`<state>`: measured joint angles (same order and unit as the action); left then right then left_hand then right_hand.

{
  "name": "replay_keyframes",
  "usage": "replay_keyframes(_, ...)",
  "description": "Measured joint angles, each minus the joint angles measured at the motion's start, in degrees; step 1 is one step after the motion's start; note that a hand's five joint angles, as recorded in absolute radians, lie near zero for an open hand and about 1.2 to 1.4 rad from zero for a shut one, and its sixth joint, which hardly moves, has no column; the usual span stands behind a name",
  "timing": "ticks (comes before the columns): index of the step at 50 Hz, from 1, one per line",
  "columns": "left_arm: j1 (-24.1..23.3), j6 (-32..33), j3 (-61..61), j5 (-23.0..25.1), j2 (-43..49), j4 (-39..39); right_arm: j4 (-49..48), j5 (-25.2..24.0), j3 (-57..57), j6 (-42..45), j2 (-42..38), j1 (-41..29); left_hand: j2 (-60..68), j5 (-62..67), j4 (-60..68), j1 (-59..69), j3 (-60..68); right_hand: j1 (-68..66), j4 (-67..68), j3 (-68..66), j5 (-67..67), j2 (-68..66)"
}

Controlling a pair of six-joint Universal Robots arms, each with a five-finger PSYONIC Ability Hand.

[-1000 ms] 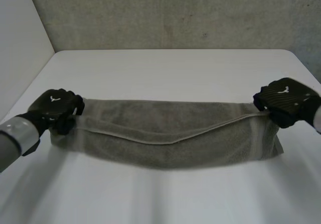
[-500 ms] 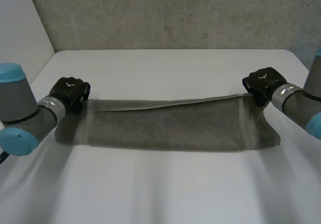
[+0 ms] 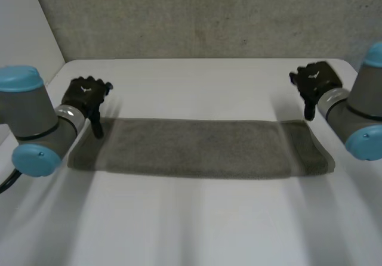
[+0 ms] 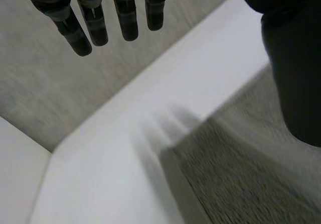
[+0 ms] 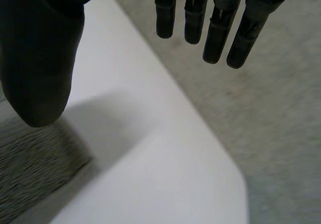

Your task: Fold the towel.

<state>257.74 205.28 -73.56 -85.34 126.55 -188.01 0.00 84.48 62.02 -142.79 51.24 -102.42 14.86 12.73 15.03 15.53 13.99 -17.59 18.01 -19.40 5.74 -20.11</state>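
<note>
Okay, I'm hovering the left hand and right hand near the surface's side edges, fingers straight and empty; snagging the towel risks undoing its fold.

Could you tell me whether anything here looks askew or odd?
Nothing stands out: the towel lies flat on the table as a tidy strip, with the left hand and right hand open, off it.

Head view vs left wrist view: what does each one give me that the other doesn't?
Head view: the whole towel lying flat as a long strip, with the right hand open by its far right corner. Left wrist view: the left hand from the palm side, fingers straight, holding nothing. Shared: the towel's left end, the white table and the grey wall.
</note>
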Motion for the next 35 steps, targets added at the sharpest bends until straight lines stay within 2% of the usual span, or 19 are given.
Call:
replay_keyframes(8,-0.18,-0.24,-8.7,1.2,-8.89,-3.39,-1.22,-1.78,10.29,1.25,13.28,0.46,0.0,-0.1,0.0,-0.11,-0.03,1.08,-0.95,1.71,-0.37,2.55)
replay_keyframes(15,-0.62,-0.63,-19.96,5.4,-15.15,-5.81,1.32,-5.23,23.8,5.9,21.89,1.11,0.0,-0.09,0.0,-0.11,-0.04,-2.37,1.6,-0.24,4.56,0.65)
replay_keyframes(24,-0.28,-5.97,-28.61,11.05,-19.66,-7.55,-1.92,-7.26,36.02,9.23,23.13,3.94,0.0,-0.04,0.0,-0.11,-0.03,-4.34,3.97,-1.33,7.29,-0.18)
replay_keyframes(30,-0.04,-12.18,-31.89,12.67,-21.77,-11.71,-8.07,-9.02,41.17,9.1,21.67,6.5,0.0,0.05,0.0,-0.11,-0.03,-7.56,7.92,-5.67,10.73,-4.91)
replay_keyframes(35,-0.05,-14.16,-33.47,12.88,-22.49,-15.18,-11.95,-10.03,42.28,8.77,18.56,7.52,0.0,0.06,0.0,-0.11,-0.04,-12.86,12.43,-11.04,15.11,-10.27)
